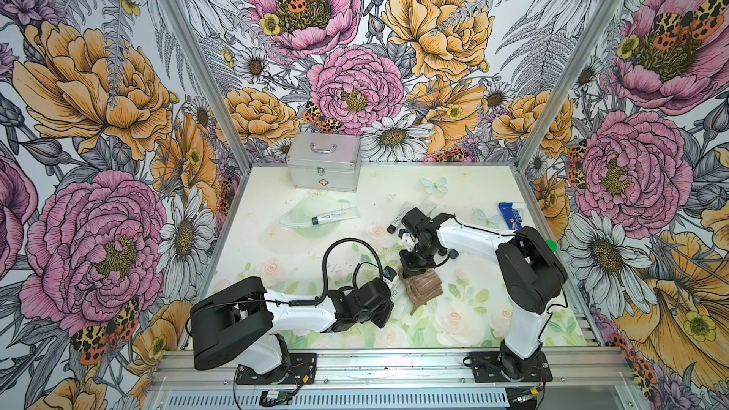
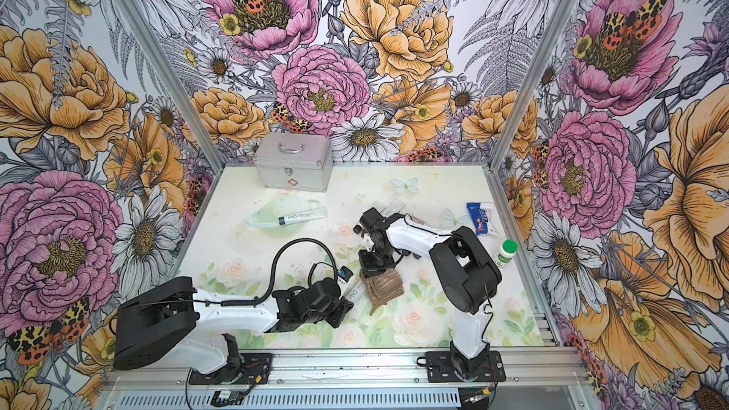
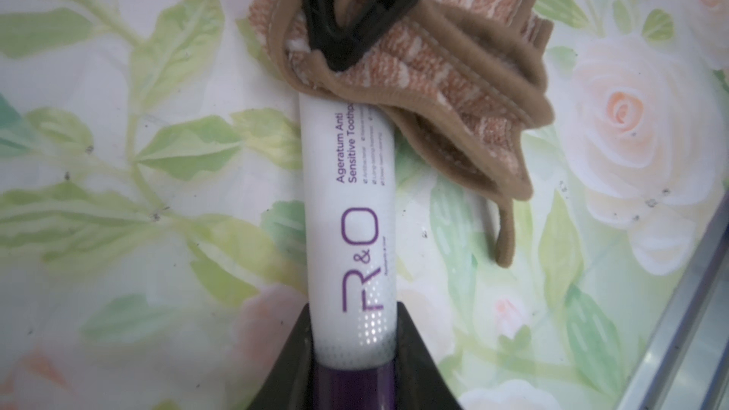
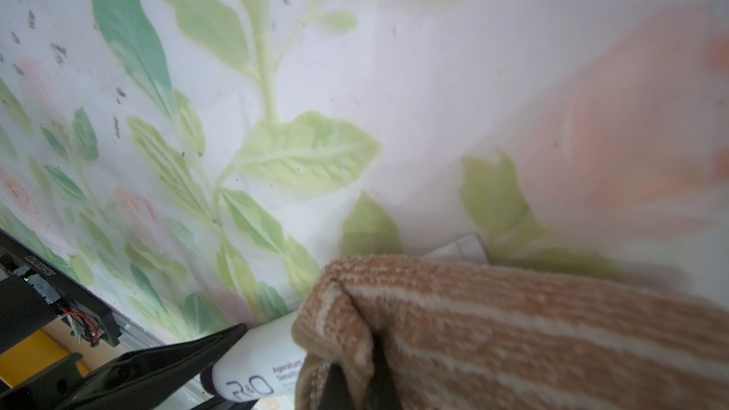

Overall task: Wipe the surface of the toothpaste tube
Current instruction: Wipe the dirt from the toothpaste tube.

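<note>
Left gripper [image 3: 353, 321] clamped on the cap end of the toothpaste tube [image 3: 347, 199], right gripper [image 3: 337, 59] pinching the brown striped cloth [image 3: 453, 84] draped over its other end, front-centre of the table [image 1: 453, 321].

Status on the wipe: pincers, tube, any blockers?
Left pincer shut on toothpaste tube at cap end. Right pincer shut on cloth, draped over tube's far end. Nothing blocking the stroke.

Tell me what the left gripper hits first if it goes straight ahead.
The left gripper is shut on the toothpaste tube; straight ahead along it, the striped cloth draped over the tube's far end probably comes first.
</note>
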You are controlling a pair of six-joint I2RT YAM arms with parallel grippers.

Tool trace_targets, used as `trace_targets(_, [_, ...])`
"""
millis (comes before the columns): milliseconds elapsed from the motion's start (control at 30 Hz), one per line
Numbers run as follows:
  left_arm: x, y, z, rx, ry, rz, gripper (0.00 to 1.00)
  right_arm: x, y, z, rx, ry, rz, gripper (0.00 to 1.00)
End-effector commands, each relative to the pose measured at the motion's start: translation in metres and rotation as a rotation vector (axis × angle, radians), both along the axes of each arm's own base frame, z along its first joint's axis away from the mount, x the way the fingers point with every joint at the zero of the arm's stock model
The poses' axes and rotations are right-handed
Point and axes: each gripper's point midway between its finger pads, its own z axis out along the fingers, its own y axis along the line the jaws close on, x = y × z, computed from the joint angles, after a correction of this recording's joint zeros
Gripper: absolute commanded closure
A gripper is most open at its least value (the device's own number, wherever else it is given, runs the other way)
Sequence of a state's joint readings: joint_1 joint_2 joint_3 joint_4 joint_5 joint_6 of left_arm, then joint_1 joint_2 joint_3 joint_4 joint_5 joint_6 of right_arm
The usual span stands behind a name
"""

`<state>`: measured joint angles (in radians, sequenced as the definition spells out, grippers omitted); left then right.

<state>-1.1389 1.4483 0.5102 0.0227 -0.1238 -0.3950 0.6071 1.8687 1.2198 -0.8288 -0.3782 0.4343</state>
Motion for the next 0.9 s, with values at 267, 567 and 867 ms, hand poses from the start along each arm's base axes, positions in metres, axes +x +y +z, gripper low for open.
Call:
trace_targets(267, [-0.004,0.011,-0.008,0.050,0.007,0.019,0.79,-0.021,-0.001,-0.014,-0.061,0.009,0.055,1.00])
trace_targets(567, [-0.002,0.009,-0.007,0.056,0.003,0.017,0.78,-0.043,-0.007,-0.021,-0.043,0.045,0.040,1.00])
trace_targets(867, [-0.005,0.018,-0.004,0.046,0.006,0.035,0.78,0.003,-0.074,-0.035,-0.325,-0.054,-0.001,1.00])
